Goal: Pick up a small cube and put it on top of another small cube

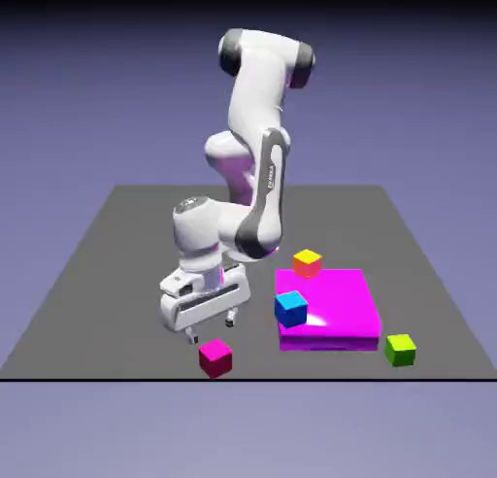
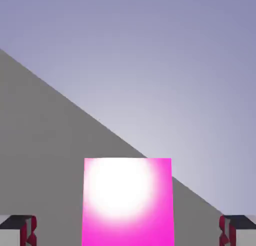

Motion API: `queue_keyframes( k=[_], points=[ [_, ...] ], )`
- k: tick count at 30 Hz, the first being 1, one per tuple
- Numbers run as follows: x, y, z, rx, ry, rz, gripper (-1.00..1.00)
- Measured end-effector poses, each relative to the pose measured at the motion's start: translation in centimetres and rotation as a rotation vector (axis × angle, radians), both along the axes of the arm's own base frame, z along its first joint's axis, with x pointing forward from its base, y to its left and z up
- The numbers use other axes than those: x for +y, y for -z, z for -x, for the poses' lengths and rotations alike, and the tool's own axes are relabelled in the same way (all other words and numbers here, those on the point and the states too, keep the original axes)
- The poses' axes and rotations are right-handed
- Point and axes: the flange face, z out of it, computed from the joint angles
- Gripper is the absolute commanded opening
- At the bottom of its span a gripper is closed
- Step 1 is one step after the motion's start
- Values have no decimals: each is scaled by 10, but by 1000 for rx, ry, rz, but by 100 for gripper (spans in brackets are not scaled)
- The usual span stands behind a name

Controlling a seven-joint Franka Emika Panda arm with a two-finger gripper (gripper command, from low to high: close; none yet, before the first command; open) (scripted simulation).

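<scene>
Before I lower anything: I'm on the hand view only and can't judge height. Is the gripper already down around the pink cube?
Observer: No. In the exterior view the gripper hangs above the table, its tips higher than the pink cube.
Operator: My view shows no other cube. Where is the yellow-topped one?
Observer: Beside the far edge of the magenta slab, on the exterior view's right of the pink cube.
Operator: Anything else near that slab?
Observer: Yes, a blue cube at its left side in the exterior view, and a green cube off its near right corner.
</scene>
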Motion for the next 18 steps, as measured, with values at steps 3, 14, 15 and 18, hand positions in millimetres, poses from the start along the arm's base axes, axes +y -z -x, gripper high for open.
queue_keyframes(
  k=[3, 14, 15, 18],
  points=[
    [4, 39, -3, 2, 2, -2, 0],
    [47, -31, -14, -1, -2, -101, -100],
    [67, -35, -21, 0, -4, -139, -100],
    [122, -51, -29, 9, -52, -243, -100]
  ],
)
